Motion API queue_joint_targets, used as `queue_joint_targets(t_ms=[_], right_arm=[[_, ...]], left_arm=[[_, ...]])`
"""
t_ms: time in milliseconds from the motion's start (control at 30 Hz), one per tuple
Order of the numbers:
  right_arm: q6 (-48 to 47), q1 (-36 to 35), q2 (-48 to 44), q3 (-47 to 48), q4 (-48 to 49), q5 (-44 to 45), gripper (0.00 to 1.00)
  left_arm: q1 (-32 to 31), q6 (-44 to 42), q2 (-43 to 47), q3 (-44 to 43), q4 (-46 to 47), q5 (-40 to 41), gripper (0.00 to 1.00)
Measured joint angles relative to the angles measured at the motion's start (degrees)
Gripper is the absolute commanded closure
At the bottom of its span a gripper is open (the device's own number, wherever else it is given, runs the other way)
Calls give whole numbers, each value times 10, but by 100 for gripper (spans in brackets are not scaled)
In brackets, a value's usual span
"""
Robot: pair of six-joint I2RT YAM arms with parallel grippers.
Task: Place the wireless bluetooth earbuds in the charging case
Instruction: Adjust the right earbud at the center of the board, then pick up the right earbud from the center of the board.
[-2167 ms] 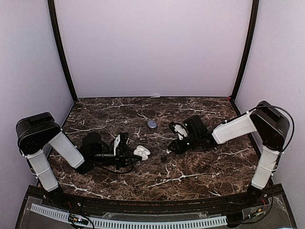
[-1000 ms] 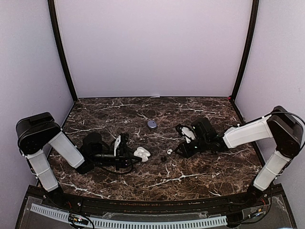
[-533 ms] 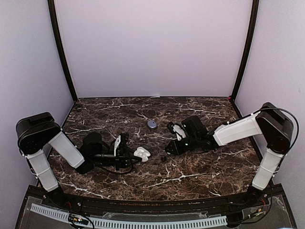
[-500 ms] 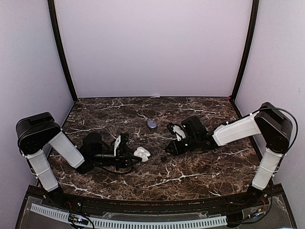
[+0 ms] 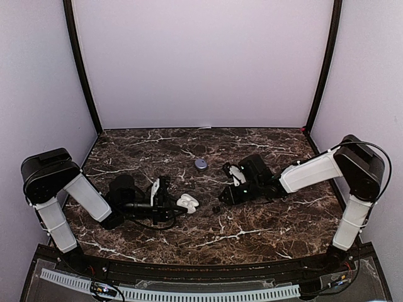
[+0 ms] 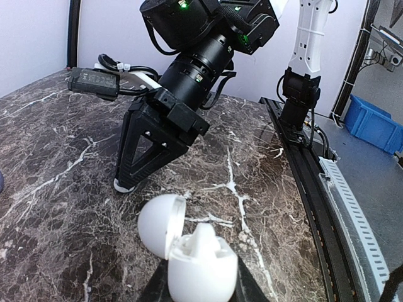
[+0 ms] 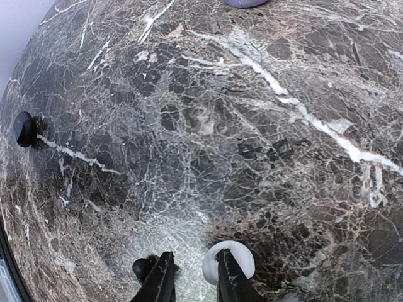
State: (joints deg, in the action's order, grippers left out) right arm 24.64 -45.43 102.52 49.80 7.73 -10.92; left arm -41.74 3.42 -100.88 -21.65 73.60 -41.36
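We log the left gripper (image 5: 172, 202) with its jaws clamped on the white charging case (image 6: 192, 255), whose lid is tipped open. On the marble table (image 5: 252, 233) we note a black earbud (image 7: 142, 267) just outside one finger of the right gripper (image 7: 192, 284) and a white earbud (image 7: 229, 259) touching the other fingertip. These jaws stand slightly apart, and we see marble and part of the white earbud between them.

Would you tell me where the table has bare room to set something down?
The back strip between the purple case and the rear wall is bare, as is the front strip along the table's near edge. The middle is crowded: left hand gripping the white case, right hand over the small buds.
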Motion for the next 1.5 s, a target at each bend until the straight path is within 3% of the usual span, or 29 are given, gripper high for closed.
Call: queue_joint_targets(t_ms=[500,900,1500], right_arm=[[21,1,-47,-42,-15,47,76],[29,1,-48,-47,-21,60,90],[17,1,-58,-47,-50,94,96]], left_arm=[[0,0,4,0,0,0,82],[0,0,4,0,0,-1,82],[0,0,4,0,0,-2,82]])
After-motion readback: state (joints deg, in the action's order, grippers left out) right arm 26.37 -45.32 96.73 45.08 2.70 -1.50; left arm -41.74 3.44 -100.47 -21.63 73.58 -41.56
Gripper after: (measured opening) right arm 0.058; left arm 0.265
